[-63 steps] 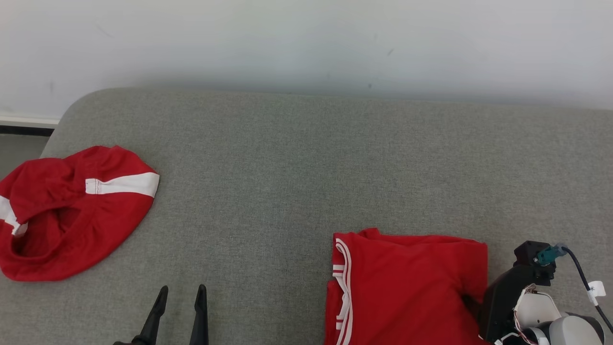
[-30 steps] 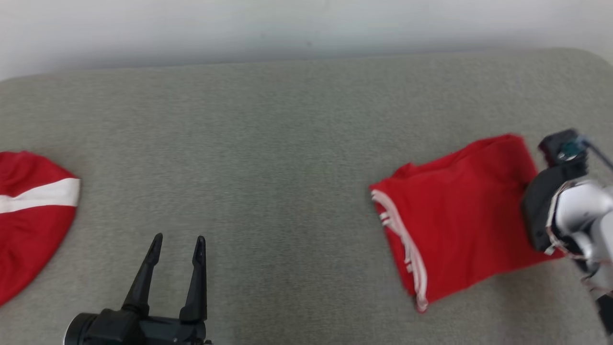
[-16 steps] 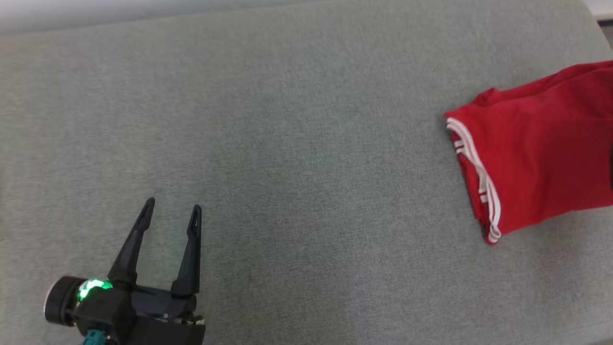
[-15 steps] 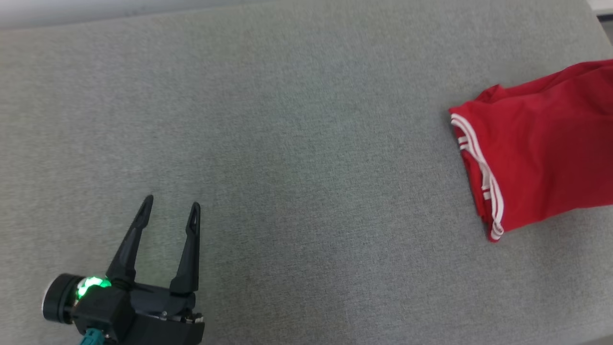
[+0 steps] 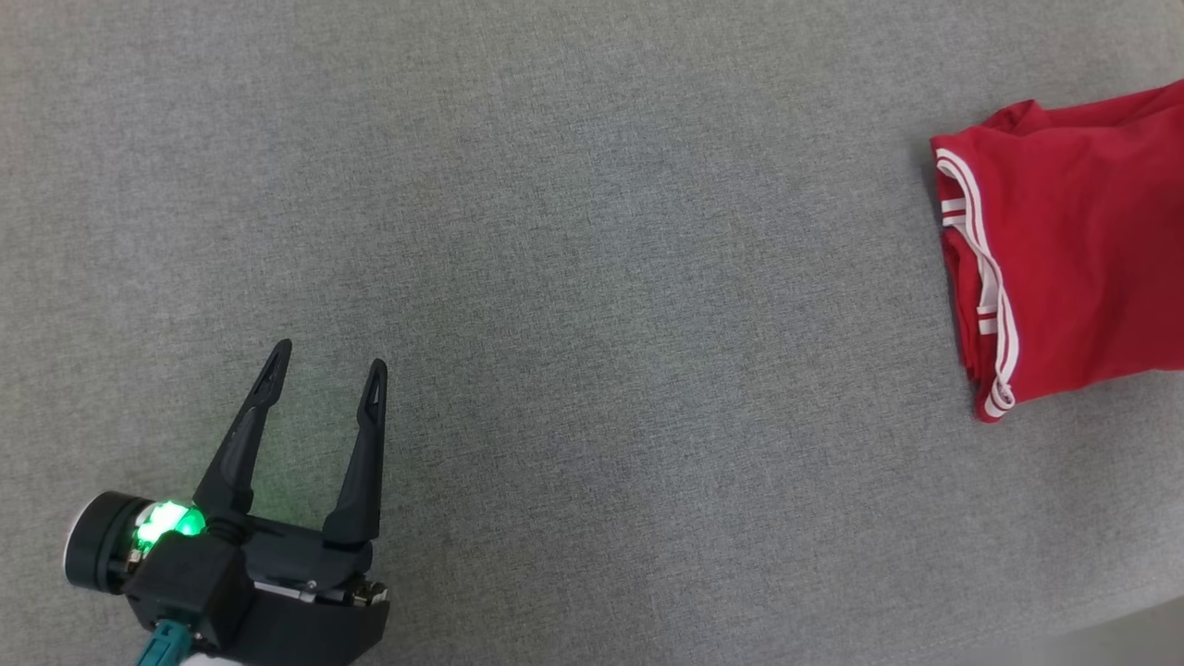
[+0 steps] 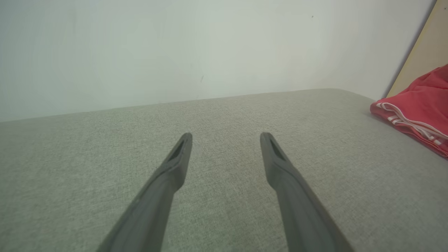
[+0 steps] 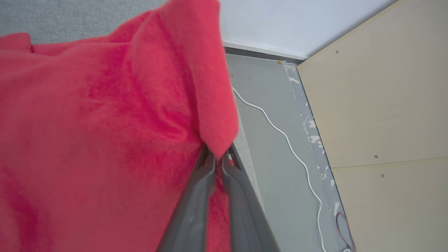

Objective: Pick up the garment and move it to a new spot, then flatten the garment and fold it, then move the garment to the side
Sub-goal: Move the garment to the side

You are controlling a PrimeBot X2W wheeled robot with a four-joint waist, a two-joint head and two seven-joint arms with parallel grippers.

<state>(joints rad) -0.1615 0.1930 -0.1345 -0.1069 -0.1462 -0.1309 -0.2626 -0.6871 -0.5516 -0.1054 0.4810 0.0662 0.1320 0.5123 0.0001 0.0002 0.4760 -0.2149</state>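
Now: right claw (image 7: 218,159) pinching corner of folded red garment (image 5: 1082,250); left claw (image 5: 327,353) spread over grey upholstered surface (image 5: 592,277). Slide low, slow so fold survives; stop short of edge.

Bright, soft, even light; thin shadow edges the folded red fabric garment (image 5: 1082,259), blurred in the right wrist view.

— Where's the head camera looking?
— Steeply down on the grey cushion (image 5: 592,277), from above.
— The wrist ones?
— Left skims low over it toward the wall (image 6: 175,45); right sits close against the red garment (image 7: 87,122). All three catch that garment.
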